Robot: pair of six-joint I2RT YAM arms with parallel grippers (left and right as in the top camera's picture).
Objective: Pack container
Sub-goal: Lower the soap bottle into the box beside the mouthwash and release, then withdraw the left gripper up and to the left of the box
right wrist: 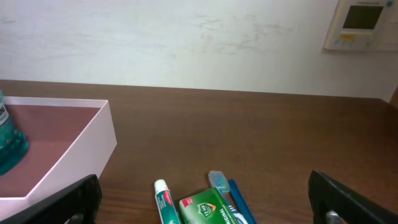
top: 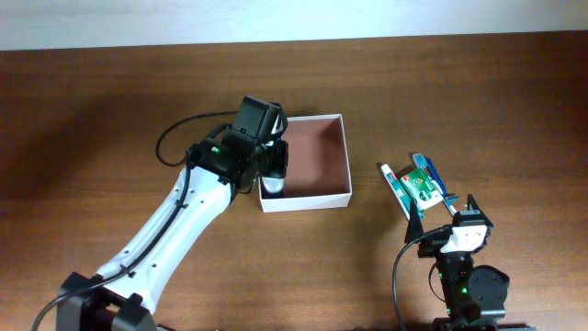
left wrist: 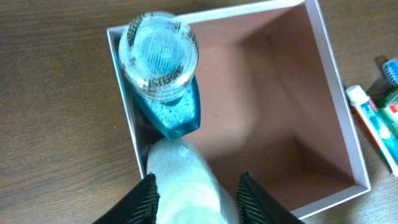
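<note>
While the left gripper straddled a white bottle, grip unclear, crowding it against the blue bottle in a corner of the central box, seemingly saving room, the right gripper hung open.

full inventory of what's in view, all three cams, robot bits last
container: 1, white walls, reddish-brown inside, mid-table
teal bottle: 1, teal with a clear cap, inside the container against its left wall
white bottle: 1, white, in the container next to the teal bottle
toothpaste tube: 1, white with red and green, on the table right of the container
green packet: 1, green, beside the tube
toothbrush: 1, blue, beside the packet
table: 1, brown wood
wall panel: 1, white, on the far wall
left gripper: 1, black fingers either side of the white bottle, grip unclear
right gripper: 1, black, open, empty, near the tube
</note>
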